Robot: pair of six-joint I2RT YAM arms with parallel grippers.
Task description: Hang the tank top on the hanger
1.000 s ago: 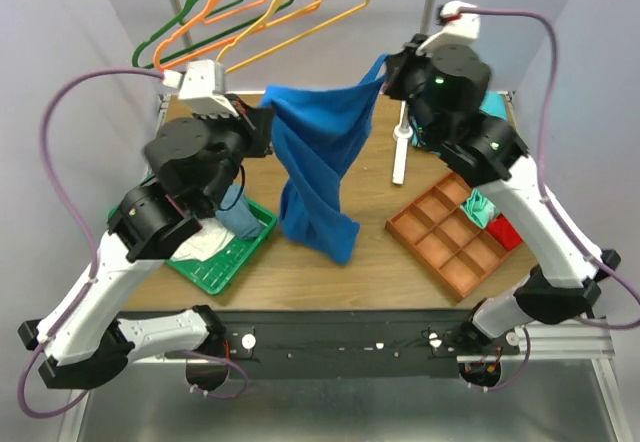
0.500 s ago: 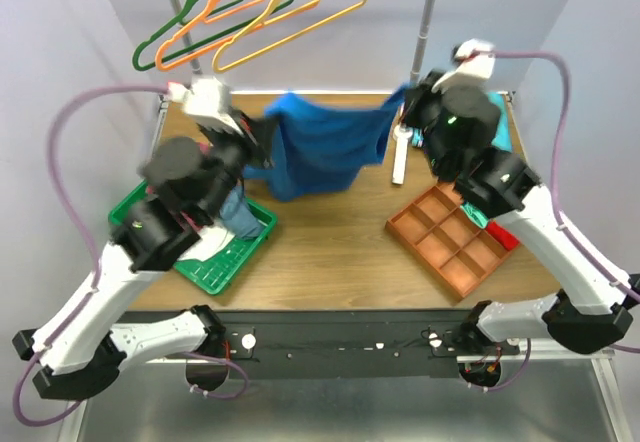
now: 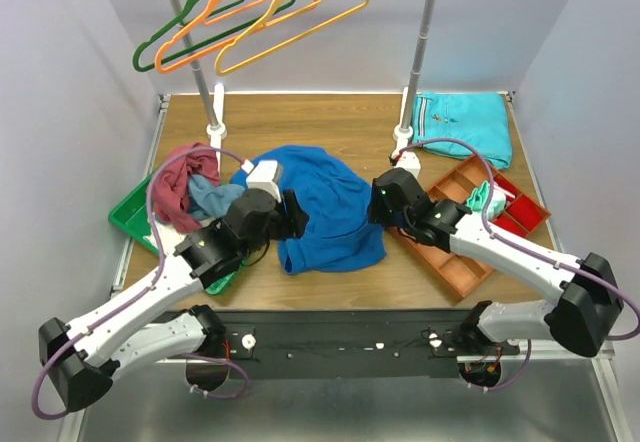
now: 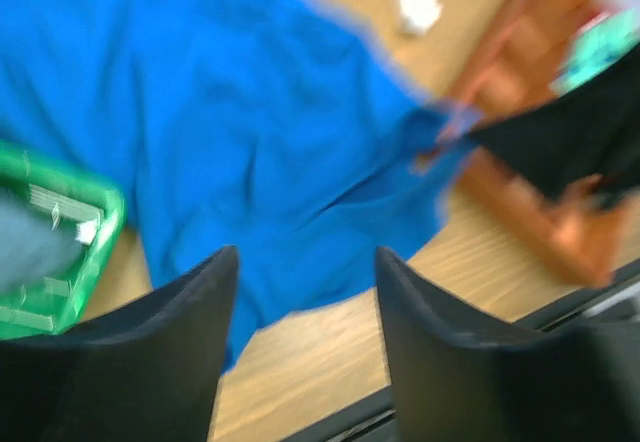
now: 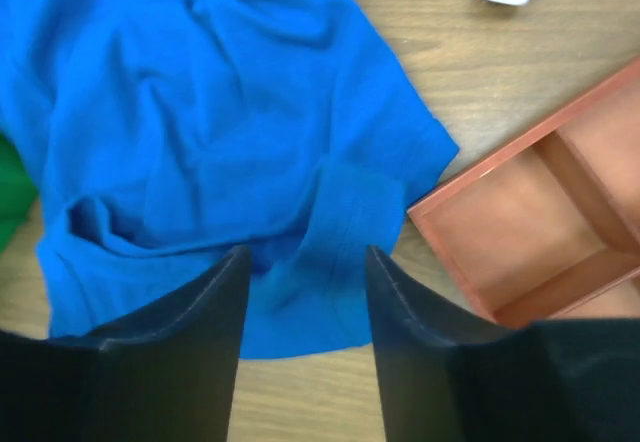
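both jaws apart, empty, above tank top (image 3: 325, 207)

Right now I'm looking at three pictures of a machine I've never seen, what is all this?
Two robot arms are bolted at the near edge of the table. The wide picture looks down from above; the other two come from cameras on each wrist, the dark prongs being that hand's fingers. The blue tank top lies crumpled on the table between a green basket and an orange divided tray. The left hand and right hand are both open above it, holding nothing. The yellow hanger hangs at the back.
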